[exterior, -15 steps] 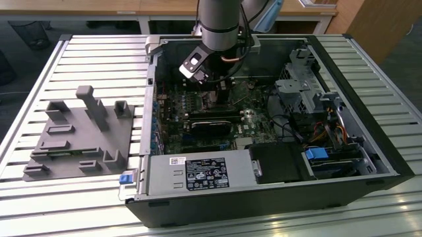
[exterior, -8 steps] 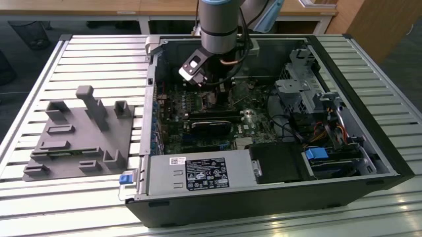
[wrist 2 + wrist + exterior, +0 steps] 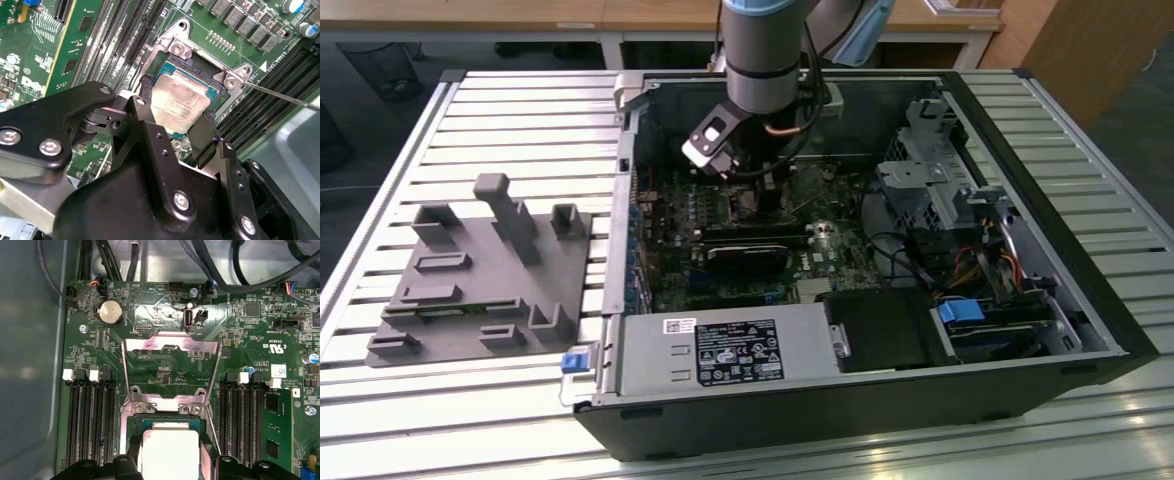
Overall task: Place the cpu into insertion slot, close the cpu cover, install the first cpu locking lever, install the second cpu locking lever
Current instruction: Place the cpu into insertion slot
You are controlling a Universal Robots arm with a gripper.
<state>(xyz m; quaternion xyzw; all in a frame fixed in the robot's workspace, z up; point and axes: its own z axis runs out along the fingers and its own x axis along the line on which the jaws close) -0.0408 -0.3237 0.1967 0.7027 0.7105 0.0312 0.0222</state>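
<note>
While the claw (image 3: 177, 106) has its two black fingers (image 3: 202, 140) pinched on opposite edges of the cpu (image 3: 181, 97), the chip sits right at the insertion slot (image 3: 165, 418), dead centre of the second wrist view and bottom middle of the first wrist view. Honestly can't tell if it's fully bedded or a hair above. The cpu cover (image 3: 170, 345) is flipped up and open, mid-frame in the first wrist view. One thin locking lever (image 3: 280, 95) pokes toward the right edge of the second wrist view, unlatched. My worry: if the chip is even slightly skewed or tilted when it's let go, it'd land crooked and could mash the socket contacts. That lever also runs close to one finger, so a snag looks possible. As for writing, there's white lettering all over the green board (image 3: 115, 340) and a white sticker (image 3: 734, 352) on the grey power supply box (image 3: 654, 365), lower centre of the exterior view, too fine to quote.
</note>
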